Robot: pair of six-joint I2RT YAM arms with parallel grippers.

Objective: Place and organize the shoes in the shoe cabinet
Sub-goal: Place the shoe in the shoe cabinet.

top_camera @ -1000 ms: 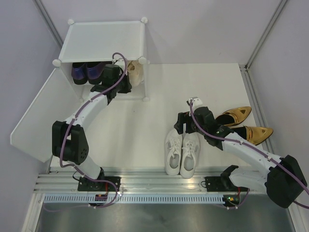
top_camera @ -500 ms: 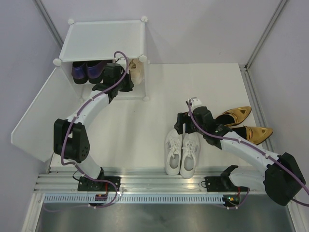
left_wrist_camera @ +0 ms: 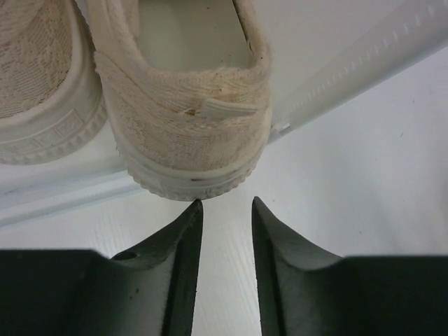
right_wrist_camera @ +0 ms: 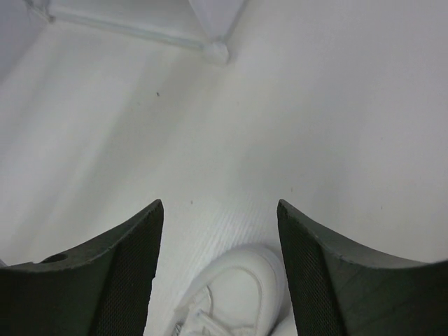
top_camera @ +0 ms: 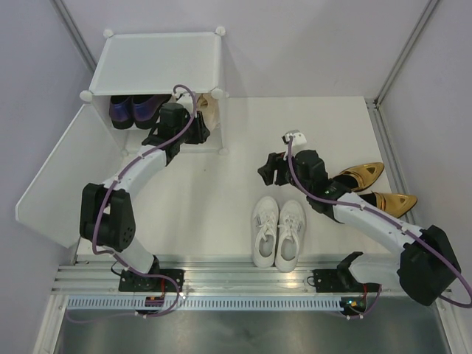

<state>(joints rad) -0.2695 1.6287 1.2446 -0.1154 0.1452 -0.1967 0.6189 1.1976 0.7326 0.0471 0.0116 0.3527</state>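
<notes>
Beige lace-up sneakers (left_wrist_camera: 189, 133): inside the shoe cabinet (top_camera: 158, 63), right half of the opening, heels facing out, side by side and touching or nearly so. Which level they sit on can't be told from above. Glossy purple loafers (top_camera: 133, 110): same cabinet, left half, also heels out. Door panel (top_camera: 66, 181) swung wide open to the left. Left end effector (left_wrist_camera: 225, 204): at the cabinet mouth, tips just short of the right-hand beige heel, jaws parted by a narrow gap only, nothing between them, no contact evident. White lace-up sneakers (top_camera: 278, 232): not yet shelved, on the worktop (top_camera: 221, 192) near the arm bases, pair parallel and touching, long axis near-to-far, toes pointing away from the bases. Right end effector (right_wrist_camera: 220, 210): hovers just beyond those toes, jaws wide apart, empty; wrist view shows one white toe cap at the bottom edge between the fingers. Key relation: the white pair lies on the base side of the right end effector, so it must come back toward the base and down, w/ jaws set across the shoe's width, not along its length. Right arm is clearly nearer; left arm is well apart at the cabinet. Gold pointed heels (top_camera: 359, 177): on the worktop beside the right forearm, toes to the right, not yet shelved. Judgement: approx. half done, two pairs in, two out. Risk: white shoes touch, so gripping one may drag its mate.
</notes>
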